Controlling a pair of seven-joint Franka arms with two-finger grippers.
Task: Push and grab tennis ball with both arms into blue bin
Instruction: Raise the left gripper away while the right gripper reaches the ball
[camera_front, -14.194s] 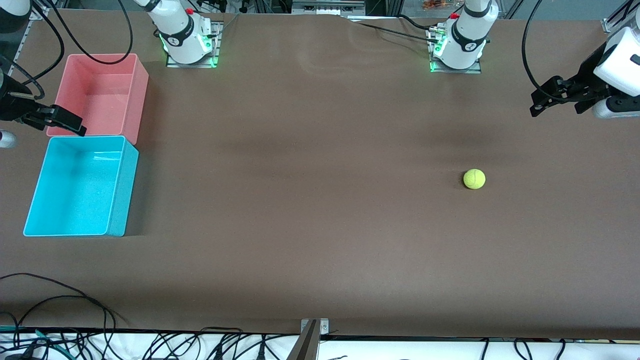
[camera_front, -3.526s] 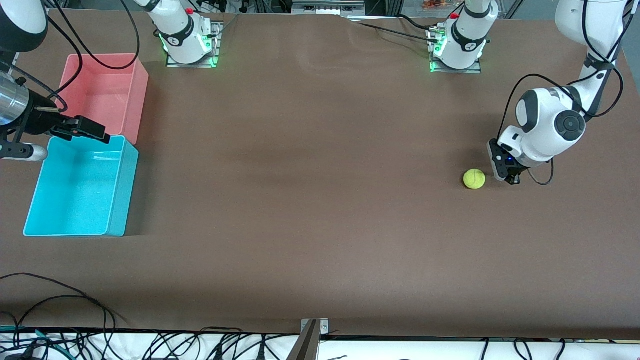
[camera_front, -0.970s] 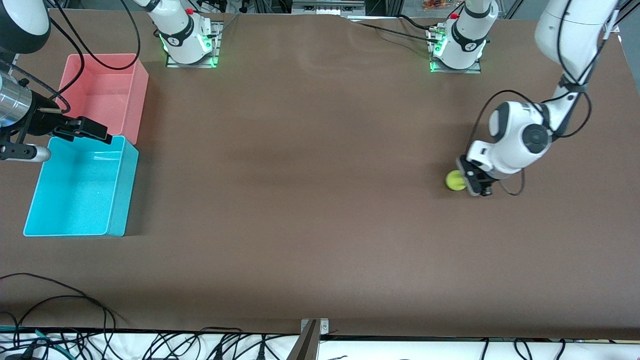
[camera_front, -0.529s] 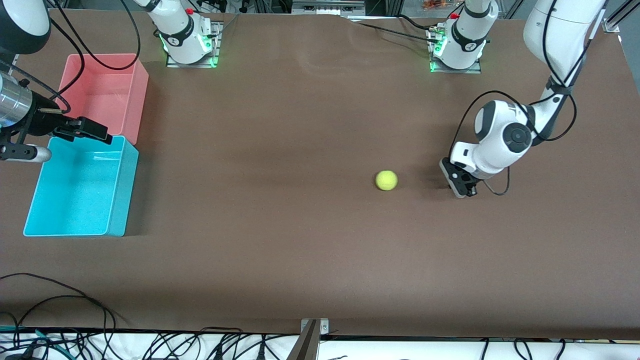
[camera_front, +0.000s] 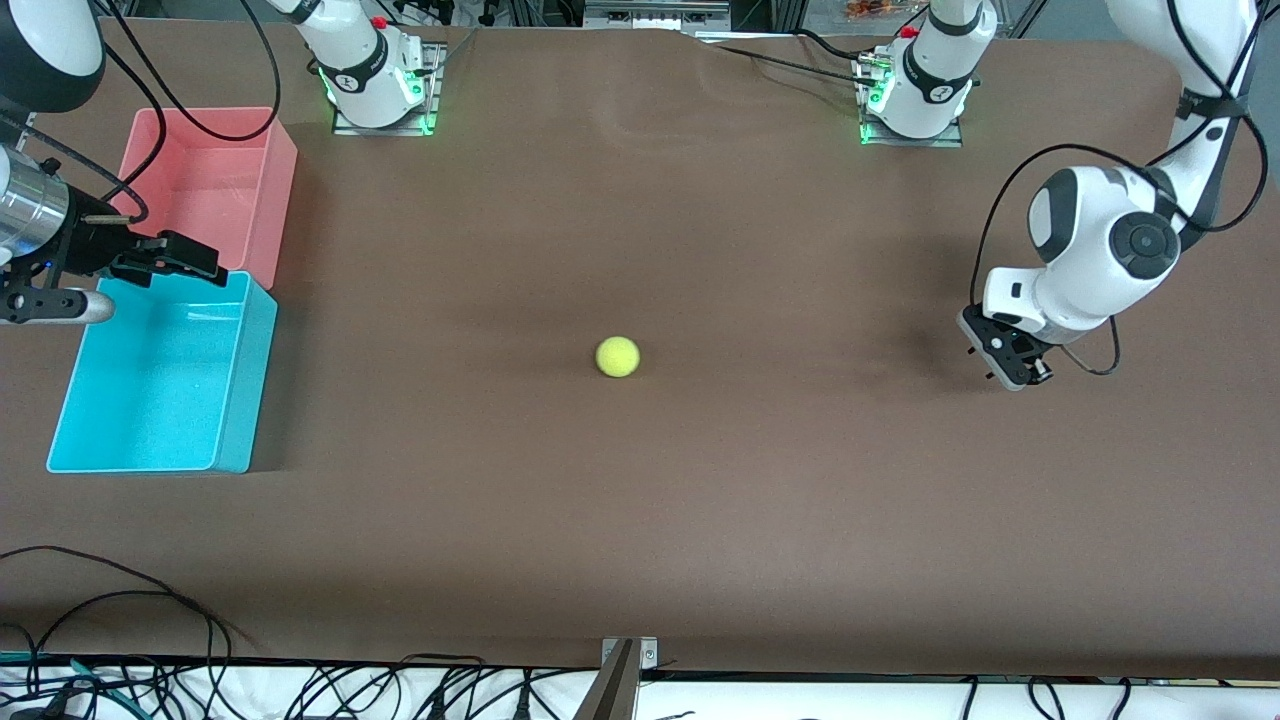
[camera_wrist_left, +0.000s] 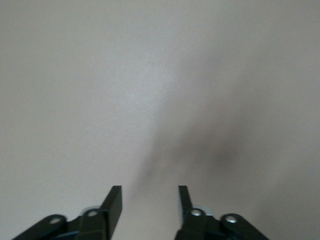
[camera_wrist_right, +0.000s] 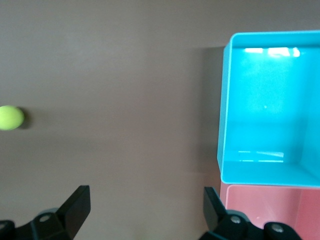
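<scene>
Tennis ball (camera_front: 617, 356) sits alone on the brown table (camera_front: 640, 500), roughly mid-table between the two arms' ends, touching nothing. It also shows at the edge of the right wrist view (camera_wrist_right: 10, 118), well apart from the bins.

Blue bin (camera_front: 160, 375) stands at the right arm's end of the table, open side up, nothing inside it. Pink bin (camera_front: 205, 190) stands just beside it, farther from the front camera; their walls look to be touching or nearly so. In the right wrist view the blue bin (camera_wrist_right: 267, 105) and the pink bin (camera_wrist_right: 270, 202) are side by side.

Left gripper (camera_front: 1008, 360) hangs low over bare table toward the left arm's end, pointed downward, well apart from the ball. Left wrist view shows its fingers (camera_wrist_left: 114, 200) parted with a moderate gap and only table surface between them; it holds nothing.

Right gripper (camera_front: 170, 258) is over the edge where the blue bin meets the pink bin. Right wrist view shows its fingers (camera_wrist_right: 77, 202) spread wide, with nothing between them. The ball lies well apart from this gripper too.

Loose black cables (camera_front: 120, 600) trail along the table edge nearest the front camera.
</scene>
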